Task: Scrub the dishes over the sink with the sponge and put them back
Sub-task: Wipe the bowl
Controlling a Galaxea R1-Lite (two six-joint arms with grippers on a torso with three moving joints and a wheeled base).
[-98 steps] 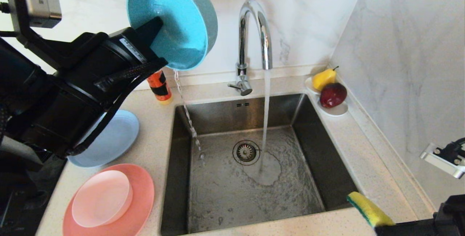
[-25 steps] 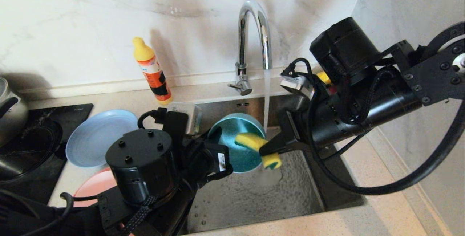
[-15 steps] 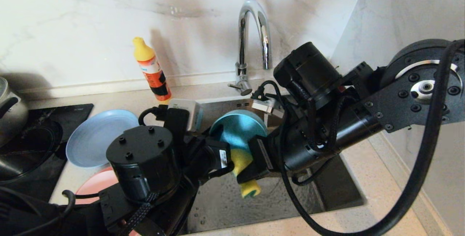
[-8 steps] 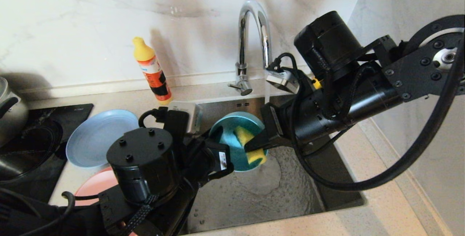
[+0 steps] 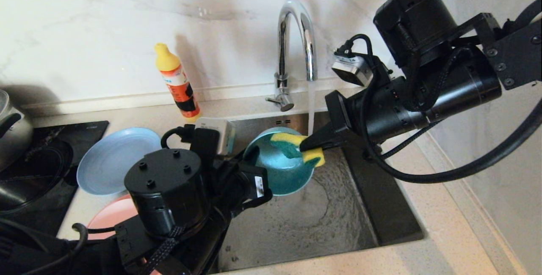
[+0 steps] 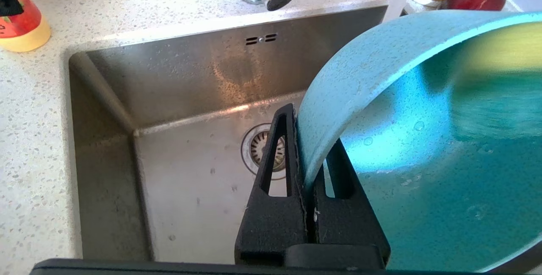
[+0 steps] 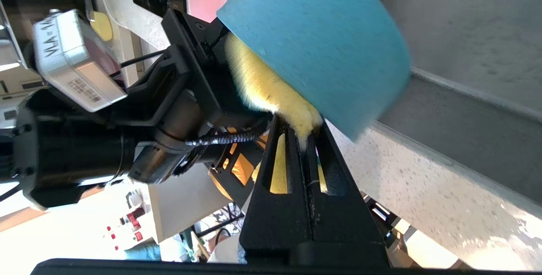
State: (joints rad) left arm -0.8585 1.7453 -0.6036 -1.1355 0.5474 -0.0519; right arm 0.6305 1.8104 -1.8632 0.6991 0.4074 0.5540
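Head view: the left arm reaches in low from the near desk, its left pincer (image 5: 250, 169) clamped on the rim of the bowl (image 5: 277, 173), tilted over the sink (image 5: 381, 207). The right arm slants down from above, right pincer (image 5: 311, 144) pinching the sponge (image 5: 298, 148) against the bowl's upper rim, beside the running water.

Left wrist view: fingers (image 6: 275, 173) straddle the bowl's wall (image 6: 360, 76).

Right wrist view: the closed pincer (image 7: 302, 139) grips the sponge (image 7: 262, 84), pressed inside the bowl (image 7: 317, 38)

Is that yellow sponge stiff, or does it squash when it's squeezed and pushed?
Probably soft: the sponge looks pinched thin between the right gripper's fingers. Likely floppy too, bending against the teal bowl.
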